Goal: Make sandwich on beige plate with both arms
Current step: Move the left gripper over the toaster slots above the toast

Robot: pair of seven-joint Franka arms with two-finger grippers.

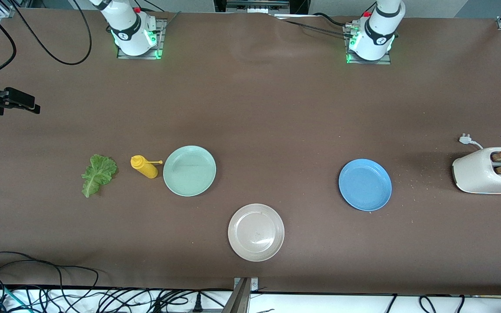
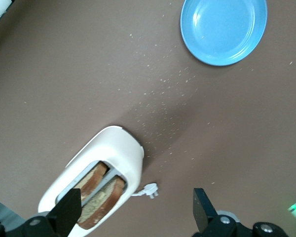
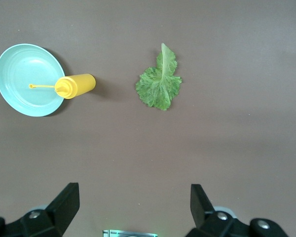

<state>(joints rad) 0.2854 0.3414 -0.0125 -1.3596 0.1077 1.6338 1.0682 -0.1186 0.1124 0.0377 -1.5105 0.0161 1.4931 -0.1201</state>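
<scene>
**Brown table, sandwich not started**

Brown table (image 1: 276, 108): beige plate (image 1: 256, 232) bare, nearest the camera. Bread slices (image 2: 101, 193) sit in toaster (image 2: 96, 170); left gripper (image 2: 136, 211) above it, spread wide. Right gripper (image 3: 134, 204) spread, holding nothing, high over table near lettuce (image 3: 159, 84).

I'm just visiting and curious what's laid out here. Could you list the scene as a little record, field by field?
beige plate: bare, nearest the front camera
bread slices: two, standing in the white toaster at the left arm's end of the table
lettuce leaf: flat on the table at the right arm's end
yellow squeeze bottle: standing upright between the leaf and the mint-green plate
blue plate: bare
left claw: open, above the toaster
right claw: open, holding nothing
</scene>
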